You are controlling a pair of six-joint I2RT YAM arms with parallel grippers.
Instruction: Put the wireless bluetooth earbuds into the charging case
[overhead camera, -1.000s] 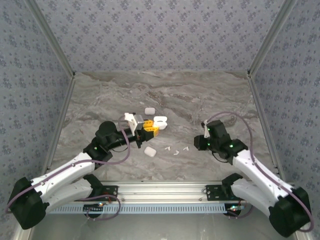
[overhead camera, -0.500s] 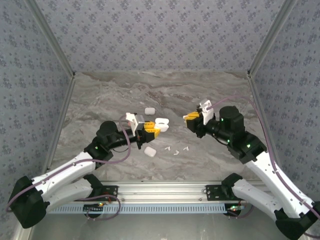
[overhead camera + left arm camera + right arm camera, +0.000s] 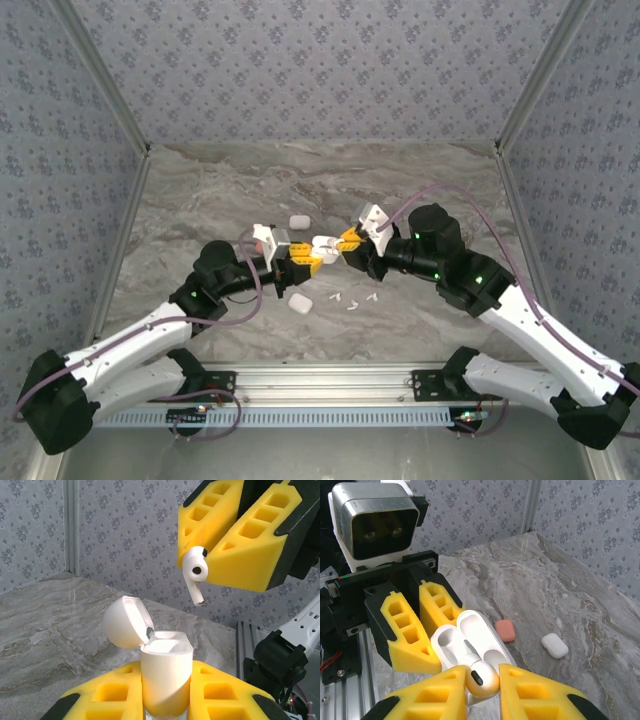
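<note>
Between the tightly pinched yellow fingers (image 3: 535, 692) of the right gripper (image 3: 349, 243) sat one white earbud (image 3: 194, 570), bulb clamped and stem hanging down (a dark spot on the bulb), just above the charging case (image 3: 166, 677) and apart from it. Beneath that hand, the left gripper (image 3: 303, 262) was closed around the case's white body, holding it upright with its rounded lid (image 3: 125, 622) flipped back. Beyond the right fingertips, a coral case (image 3: 505, 630) and a closed white case (image 3: 554, 645) lay on the marble table (image 3: 200, 200), with loose earbuds (image 3: 352, 300) below both hands.
</note>
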